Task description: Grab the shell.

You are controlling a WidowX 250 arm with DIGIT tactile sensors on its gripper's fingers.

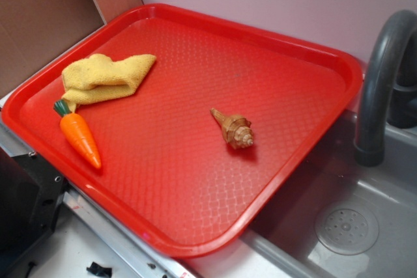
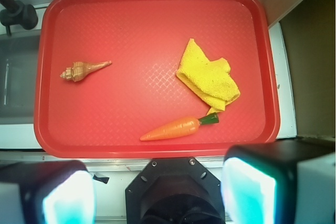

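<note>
While the gripper (image 2: 157,192) is hanging wide and empty at frame bottom, the shell (image 2: 82,70) is lying mid-left on the red tray (image 2: 152,145).

Bare red tray (image 1: 273,76) lies all around the shell (image 1: 233,128). The cloth (image 1: 107,77) and carrot (image 1: 79,136) sit well apart from the shell at left; the faucet (image 1: 381,83) rises at right.

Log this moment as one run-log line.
phase: pre-grasp | tool: open, high above tray | shell: lying free, untouched | carrot and yellow cloth: apart from shell
</note>
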